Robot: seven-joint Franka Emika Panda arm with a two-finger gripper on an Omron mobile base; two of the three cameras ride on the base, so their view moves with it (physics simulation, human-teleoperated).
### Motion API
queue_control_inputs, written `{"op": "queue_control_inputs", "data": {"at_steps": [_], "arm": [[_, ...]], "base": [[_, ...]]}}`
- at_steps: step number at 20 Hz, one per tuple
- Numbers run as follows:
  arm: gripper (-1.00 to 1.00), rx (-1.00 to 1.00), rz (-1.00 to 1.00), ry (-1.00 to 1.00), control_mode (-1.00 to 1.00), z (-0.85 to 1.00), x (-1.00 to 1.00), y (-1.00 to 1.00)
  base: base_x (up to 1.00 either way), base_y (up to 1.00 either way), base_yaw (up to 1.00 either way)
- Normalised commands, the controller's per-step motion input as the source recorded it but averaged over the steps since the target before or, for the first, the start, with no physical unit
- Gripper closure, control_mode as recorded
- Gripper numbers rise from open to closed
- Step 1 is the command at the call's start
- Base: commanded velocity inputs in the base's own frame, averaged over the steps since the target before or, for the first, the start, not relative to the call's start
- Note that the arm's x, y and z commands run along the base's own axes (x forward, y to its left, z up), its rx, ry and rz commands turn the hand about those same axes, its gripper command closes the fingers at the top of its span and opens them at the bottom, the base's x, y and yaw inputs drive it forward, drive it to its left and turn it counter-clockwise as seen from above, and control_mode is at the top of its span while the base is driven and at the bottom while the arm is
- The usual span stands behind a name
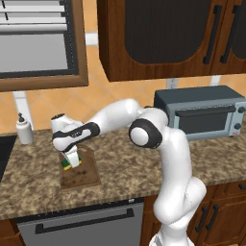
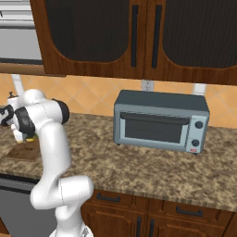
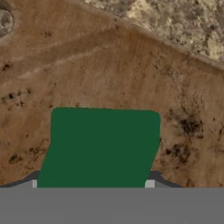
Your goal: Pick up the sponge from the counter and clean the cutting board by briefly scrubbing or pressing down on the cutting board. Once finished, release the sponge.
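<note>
The sponge (image 3: pixel 103 146) shows its green top in the hand view, with my fingertips (image 3: pixel 149 183) at its two sides. From the left base view its green and yellow block (image 1: pixel 67 166) sits at the tip of my gripper (image 1: pixel 70 161), which is shut on it. The sponge is low over the far left part of the dark-brown cutting board (image 1: pixel 84 178); whether it touches the wood I cannot tell. The board (image 3: pixel 109 70) carries dark specks, and its hole (image 3: pixel 4 22) is at the upper left. The speckled counter (image 1: pixel 125 168) lies around it.
A grey toaster oven (image 1: pixel 202 113) stands on the counter at the right, well away from the board. A white soap bottle (image 1: pixel 24 129) stands against the wall to the left. Wooden cabinets (image 1: pixel 168 33) hang above. A dishwasher front (image 1: pixel 81 226) is below the counter edge.
</note>
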Motion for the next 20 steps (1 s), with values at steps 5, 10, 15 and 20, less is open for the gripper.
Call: {"op": "queue_control_inputs", "data": {"at_steps": [5, 10, 15, 20], "arm": [[1.0, -0.02, 0.0, -0.03, -1.0, -0.19, -0.5, -0.05], [1.0, -0.12, -0.06, -0.03, -1.0, -0.3, -0.53, -0.02], [1.0, -0.08, -0.08, -0.09, -1.0, -0.38, -0.56, -0.5], [1.0, -0.1, -0.11, -0.16, -1.0, -0.45, -0.37, -0.54]], "base": [[0.0, 0.0, 0.0], [0.0, 0.0, 0.0], [0.0, 0.0, 0.0], [0.0, 0.0, 0.0]]}}
